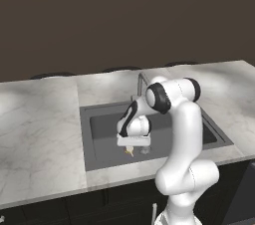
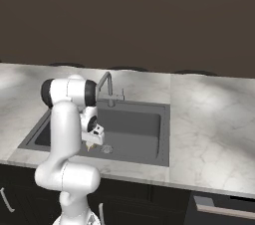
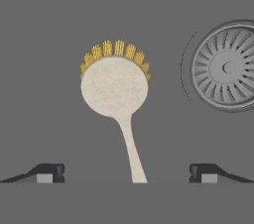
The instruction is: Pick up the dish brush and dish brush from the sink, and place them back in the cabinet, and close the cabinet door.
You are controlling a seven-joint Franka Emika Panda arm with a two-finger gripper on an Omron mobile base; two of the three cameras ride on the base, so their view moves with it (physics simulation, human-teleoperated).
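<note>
We count one cream dish brush between our wide, empty jaws, one drain beside it.

One dish brush is counted, lying on the sink floor straight ahead of the gripper, its thin handle running back between the two fingertips, which are seen set wide apart. It is made up of one cream round head and one fringe of yellow bristles on the far edge. One round drain is seen, ahead of the gripper and off to the right in the hand view. One sink is counted, set in one marble counter, and one faucet is seen behind the basin, beyond the gripper.
</note>
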